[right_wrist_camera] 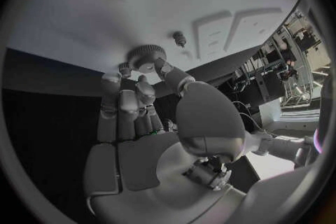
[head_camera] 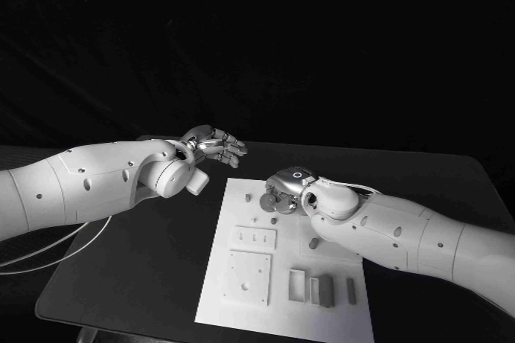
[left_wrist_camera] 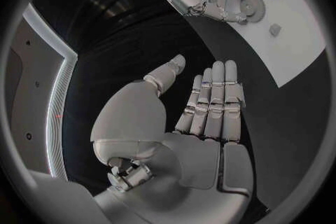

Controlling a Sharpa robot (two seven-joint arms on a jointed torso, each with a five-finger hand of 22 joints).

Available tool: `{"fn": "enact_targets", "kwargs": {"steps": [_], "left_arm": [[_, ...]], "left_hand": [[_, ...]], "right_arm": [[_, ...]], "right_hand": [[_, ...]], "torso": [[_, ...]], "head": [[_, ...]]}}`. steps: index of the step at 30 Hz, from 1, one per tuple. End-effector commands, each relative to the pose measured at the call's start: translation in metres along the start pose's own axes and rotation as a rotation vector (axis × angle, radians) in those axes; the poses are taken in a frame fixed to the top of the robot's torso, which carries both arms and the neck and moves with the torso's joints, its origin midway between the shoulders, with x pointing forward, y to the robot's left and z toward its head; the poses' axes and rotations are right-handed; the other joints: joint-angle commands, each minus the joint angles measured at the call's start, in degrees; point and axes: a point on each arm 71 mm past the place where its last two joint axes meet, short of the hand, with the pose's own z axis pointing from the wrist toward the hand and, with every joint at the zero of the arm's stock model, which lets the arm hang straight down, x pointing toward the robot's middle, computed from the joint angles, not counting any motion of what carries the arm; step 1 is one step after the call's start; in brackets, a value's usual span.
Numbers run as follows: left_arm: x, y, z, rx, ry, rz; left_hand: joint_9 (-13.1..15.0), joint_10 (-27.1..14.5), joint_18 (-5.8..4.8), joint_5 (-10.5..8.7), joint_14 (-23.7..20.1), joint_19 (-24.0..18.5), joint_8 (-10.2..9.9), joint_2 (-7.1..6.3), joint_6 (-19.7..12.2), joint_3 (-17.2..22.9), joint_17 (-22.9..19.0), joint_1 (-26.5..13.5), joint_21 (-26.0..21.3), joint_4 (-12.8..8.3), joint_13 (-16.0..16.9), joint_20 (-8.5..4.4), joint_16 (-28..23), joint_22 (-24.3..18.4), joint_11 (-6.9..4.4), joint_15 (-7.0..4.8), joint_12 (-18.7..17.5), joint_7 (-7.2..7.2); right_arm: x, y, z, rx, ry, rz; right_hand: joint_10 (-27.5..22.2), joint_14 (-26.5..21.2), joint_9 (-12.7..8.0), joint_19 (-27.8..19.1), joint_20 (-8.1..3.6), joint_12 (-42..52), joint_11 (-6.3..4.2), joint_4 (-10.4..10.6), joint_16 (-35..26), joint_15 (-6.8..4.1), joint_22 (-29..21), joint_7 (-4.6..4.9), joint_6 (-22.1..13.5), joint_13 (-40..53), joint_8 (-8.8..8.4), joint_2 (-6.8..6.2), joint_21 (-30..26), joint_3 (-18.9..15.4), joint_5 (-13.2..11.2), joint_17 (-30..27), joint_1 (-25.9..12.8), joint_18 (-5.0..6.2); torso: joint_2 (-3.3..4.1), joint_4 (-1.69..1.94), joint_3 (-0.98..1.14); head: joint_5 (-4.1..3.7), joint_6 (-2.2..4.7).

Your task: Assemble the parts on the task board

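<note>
Right hand (head_camera: 288, 191) pinches a small toothed gear (right_wrist_camera: 145, 57), round and grey, apparently just above the white board's (head_camera: 247, 306) far end. Left hand (head_camera: 211, 146), fingers apart and empty, hovers left of it.

Left robot hand (left_wrist_camera: 203, 109) flat-fingered, empty, beside task board (left_wrist_camera: 294, 33)

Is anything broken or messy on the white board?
Nothing stands out. The task board lies flat on the black table, and its small pieces sit in tidy rows. The right hand holds a gear over the board. The left hand hovers open over the table beside the board.
</note>
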Motion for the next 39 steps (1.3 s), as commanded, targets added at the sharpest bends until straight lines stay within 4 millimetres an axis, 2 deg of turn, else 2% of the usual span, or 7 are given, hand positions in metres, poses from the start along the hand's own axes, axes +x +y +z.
{"fn": "enact_targets", "kwargs": {"steps": [1,13,20,28,34,35,39], "left_arm": [[0.001,-0.002,0.000,0.010,0.002,0.001],[-0.003,-0.001,-0.001,0.009,-0.006,0.001],[-0.013,0.003,-0.002,0.010,-0.026,0.003],[-0.022,0.007,-0.001,0.002,-0.047,0.009],[-0.025,0.010,0.000,-0.003,-0.051,0.011],[-0.026,0.010,0.000,-0.003,-0.051,0.011],[-0.026,0.013,0.000,-0.007,-0.044,0.010]], "left_hand": [[0.07,-0.52,0.62,0.22,0.48,0.30,-0.27,-0.15,-0.22,-0.18,0.08,0.46,-0.32,-0.07,0.06,-0.22,-0.24,0.09,-0.02,-0.04,-0.39,0.40],[0.08,-0.51,0.61,0.22,0.49,0.30,-0.27,-0.14,-0.21,-0.19,0.11,0.42,-0.33,-0.05,0.07,-0.22,-0.28,0.11,-0.02,-0.04,-0.39,0.40],[0.13,-0.26,0.60,0.22,0.55,0.33,-0.20,-0.15,-0.02,-0.27,0.22,0.23,-0.38,0.05,0.19,-0.22,-0.39,0.15,-0.11,-0.04,-0.28,0.34],[0.20,0.06,0.61,0.22,0.60,0.36,-0.10,-0.06,0.24,-0.27,0.33,0.19,-0.42,0.06,0.31,-0.23,-0.50,0.20,-0.26,-0.05,-0.13,0.22],[0.21,0.11,0.61,0.22,0.62,0.37,-0.08,0.00,0.28,-0.26,0.36,0.19,-0.43,0.06,0.34,-0.24,-0.54,0.21,-0.29,-0.05,-0.11,0.20],[0.21,0.13,0.61,0.22,0.62,0.37,-0.08,0.02,0.30,-0.25,0.37,0.19,-0.44,0.06,0.35,-0.24,-0.55,0.21,-0.30,-0.05,-0.10,0.19],[0.22,0.17,0.61,0.22,0.63,0.38,-0.07,0.08,0.34,-0.25,0.40,0.17,-0.45,0.08,0.37,-0.24,-0.57,0.22,-0.31,-0.05,-0.09,0.17]], "right_arm": [[0.001,0.001,0.000,-0.004,0.008,-0.014],[-0.003,-0.013,-0.014,0.006,-0.062,0.039],[-0.032,-0.031,-0.032,0.010,-0.171,0.170],[-0.055,-0.066,-0.064,0.038,-0.203,0.273],[-0.053,-0.104,-0.086,0.099,-0.166,0.370],[-0.051,-0.110,-0.089,0.106,-0.155,0.384],[-0.046,-0.133,-0.099,0.140,-0.137,0.407]], "right_hand": [[-1.75,0.10,-0.09,0.20,-0.24,0.41,1.82,0.10,-0.10,0.16,0.82,1.94,1.51,-0.10,-0.31,-0.66,0.15,0.42,-0.08,-0.07,0.08,1.65],[-1.86,0.14,-0.16,0.29,-0.21,0.63,1.91,0.41,-0.13,0.24,0.78,2.03,1.50,-0.45,-0.43,-1.25,0.15,0.47,-0.08,-0.10,-0.17,1.65],[-2.11,0.28,-0.25,0.55,-0.28,0.58,1.97,2.02,-0.57,0.28,0.56,2.10,1.40,-1.71,-0.67,-3.04,-0.06,1.07,-0.07,-0.40,-0.58,1.65],[-4.51,-1.58,0.00,-2.02,0.96,-17.14,1.79,1.01,-5.88,-0.37,-0.16,1.75,1.13,-18.91,-0.94,-3.25,-2.53,1.54,-0.21,-3.19,0.34,1.65],[-7.84,-0.51,0.01,-2.03,0.99,-35.77,3.76,-0.55,-7.65,1.87,-0.49,3.44,0.23,-33.93,-1.33,-2.03,-3.24,2.76,-0.01,-4.61,1.57,1.58],[-6.60,-0.15,0.04,-1.97,1.16,-40.37,4.64,-1.02,-7.83,2.21,-0.50,3.70,-0.05,-38.00,-1.32,-1.52,-3.33,2.83,-0.01,-4.85,1.72,1.65],[-4.24,0.68,0.09,-1.75,1.34,-48.06,5.40,-2.56,-8.06,3.37,-0.63,3.84,-0.62,-44.80,-1.23,-0.32,-3.72,2.89,-0.25,-5.33,3.22,1.65]], "torso": [[0.01,0.02,-0.05],[-0.10,-0.21,0.04],[-0.22,-0.66,0.20],[-0.73,-1.82,0.88],[-1.16,-2.79,1.42],[-1.20,-2.90,1.49],[-1.41,-3.52,1.99]], "head": [[-0.03,-0.07],[-0.07,0.44],[-0.28,1.13],[-0.47,1.61],[-1.05,1.92],[-1.09,1.99],[-1.08,2.12]]}}
